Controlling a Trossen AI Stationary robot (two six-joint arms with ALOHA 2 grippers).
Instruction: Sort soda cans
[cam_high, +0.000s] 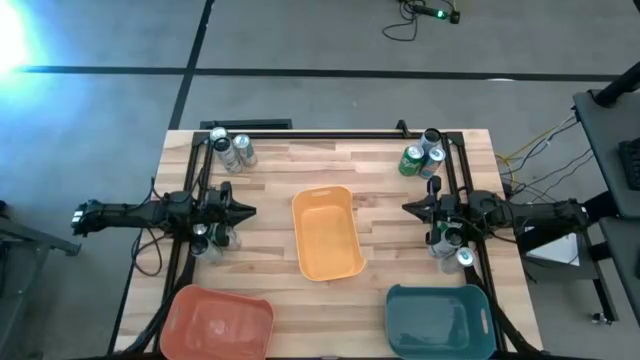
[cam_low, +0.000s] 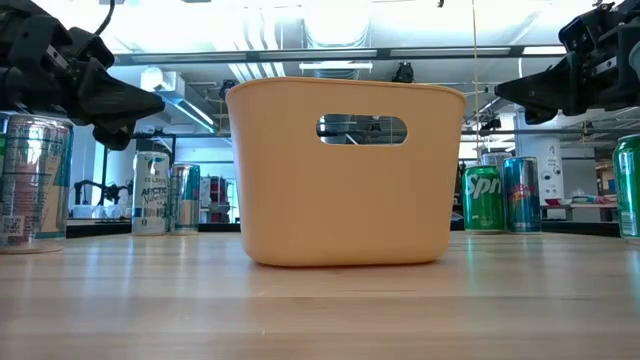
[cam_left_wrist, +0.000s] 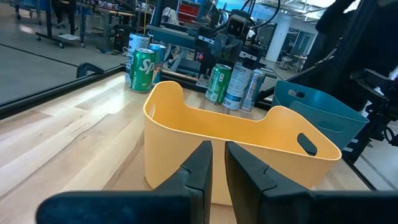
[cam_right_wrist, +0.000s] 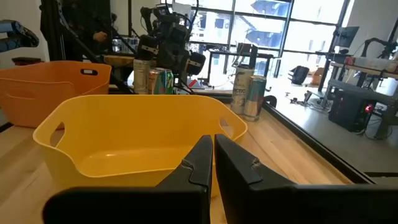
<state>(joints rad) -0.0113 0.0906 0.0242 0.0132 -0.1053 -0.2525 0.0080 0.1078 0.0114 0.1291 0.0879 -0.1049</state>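
Soda cans stand upright on the wooden table in small groups: silver ones at the far left (cam_high: 230, 150), green and blue ones at the far right (cam_high: 422, 157), some beneath my left arm (cam_high: 214, 238) and some beneath my right arm (cam_high: 450, 245). My left gripper (cam_high: 250, 212) hovers left of the orange bin (cam_high: 325, 235), shut and holding nothing. My right gripper (cam_high: 405, 208) hovers right of the bin, also shut and holding nothing. Both point at the bin, above table height (cam_low: 150, 100) (cam_low: 505, 90).
The orange bin stands in the table's middle between the grippers. A red bin (cam_high: 218, 322) sits at the near left corner and a teal bin (cam_high: 438, 320) at the near right. A dark frame rail (cam_high: 330, 133) runs along the far edge.
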